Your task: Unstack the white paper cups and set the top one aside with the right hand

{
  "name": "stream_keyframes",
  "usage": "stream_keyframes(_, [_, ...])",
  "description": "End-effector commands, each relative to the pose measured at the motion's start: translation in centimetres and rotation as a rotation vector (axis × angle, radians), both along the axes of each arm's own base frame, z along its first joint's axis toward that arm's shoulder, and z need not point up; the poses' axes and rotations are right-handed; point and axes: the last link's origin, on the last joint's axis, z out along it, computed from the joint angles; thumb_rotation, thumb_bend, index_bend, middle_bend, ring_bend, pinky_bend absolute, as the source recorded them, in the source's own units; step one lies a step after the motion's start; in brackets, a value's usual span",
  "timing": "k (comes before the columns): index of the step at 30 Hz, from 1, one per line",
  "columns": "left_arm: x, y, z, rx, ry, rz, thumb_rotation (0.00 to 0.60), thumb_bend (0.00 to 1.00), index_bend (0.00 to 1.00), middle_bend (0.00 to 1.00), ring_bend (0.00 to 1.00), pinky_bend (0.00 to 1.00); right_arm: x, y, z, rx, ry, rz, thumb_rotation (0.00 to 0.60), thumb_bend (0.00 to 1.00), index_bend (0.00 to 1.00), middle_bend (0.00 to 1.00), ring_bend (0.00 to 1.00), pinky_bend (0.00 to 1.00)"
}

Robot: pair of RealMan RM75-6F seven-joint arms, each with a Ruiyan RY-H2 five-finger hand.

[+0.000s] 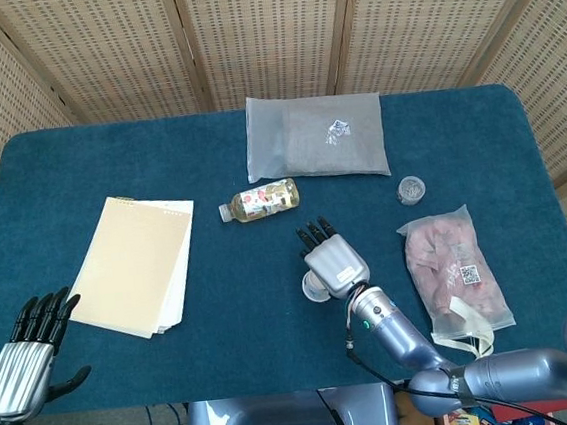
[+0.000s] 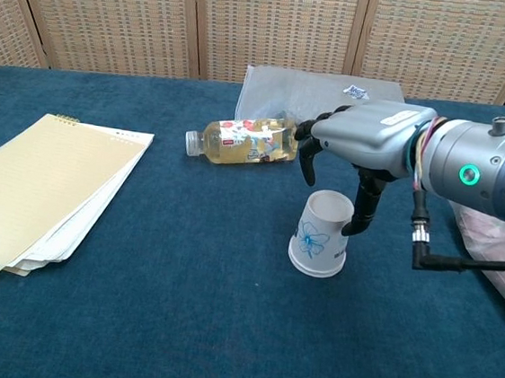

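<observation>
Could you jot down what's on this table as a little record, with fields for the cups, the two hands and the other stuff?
cups: white stack, upside down, blue flower print
right hand: above the cups, fingers bent but not yet around them; thumb beside the cups, contact unclear
left hand: at the table's near left edge, fingers apart, holding nothing
bottle: lying on its side behind the cups
notepad: flat, on the left
grey bag: at the far side
pink bag: on the right
small jar: beside the pink bag
</observation>
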Motion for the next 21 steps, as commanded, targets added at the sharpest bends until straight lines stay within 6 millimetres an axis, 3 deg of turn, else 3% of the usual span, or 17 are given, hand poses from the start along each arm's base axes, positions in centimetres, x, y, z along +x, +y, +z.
stream_keyframes(1, [0.01, 0.01, -0.05, -0.002, 0.000, -0.002, 0.600, 0.19, 0.00, 0.00, 0.00, 0.00, 0.10, -0.03, -0.14, 0.001, 0.003, 0.001, 0.600, 0.32, 0.37, 0.09, 0.00, 0.00])
stream_keyframes(21, [-0.01, -0.01, -0.13, -0.006, 0.003, -0.001, 0.600, 0.19, 0.00, 0.00, 0.00, 0.00, 0.20, -0.04, -0.84, 0.006, 0.021, 0.001, 0.600, 0.32, 0.41, 0.11, 0.00, 0.00])
